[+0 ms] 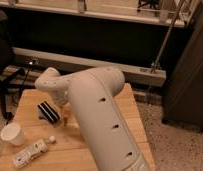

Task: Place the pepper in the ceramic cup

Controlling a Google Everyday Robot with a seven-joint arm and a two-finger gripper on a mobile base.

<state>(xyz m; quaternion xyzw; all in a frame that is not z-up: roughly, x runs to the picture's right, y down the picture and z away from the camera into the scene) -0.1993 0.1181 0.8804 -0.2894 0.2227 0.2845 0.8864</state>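
Observation:
The white ceramic cup point(12, 134) stands upright at the left edge of the wooden table point(130, 115). My gripper point(64, 111) hangs below the white wrist, just right of the black ridged block point(47, 111) and well right of and above the cup. A small orange-brown bit point(65, 120) shows under the gripper; I cannot tell whether it is the pepper or whether it is held. My large white arm point(100, 125) hides the middle of the table.
A white labelled bottle point(30, 153) lies on its side at the table's front left, with its white cap on its neck. The reddish-brown bowl is hidden behind the arm. A dark wall and a metal pole point(167, 40) are behind the table.

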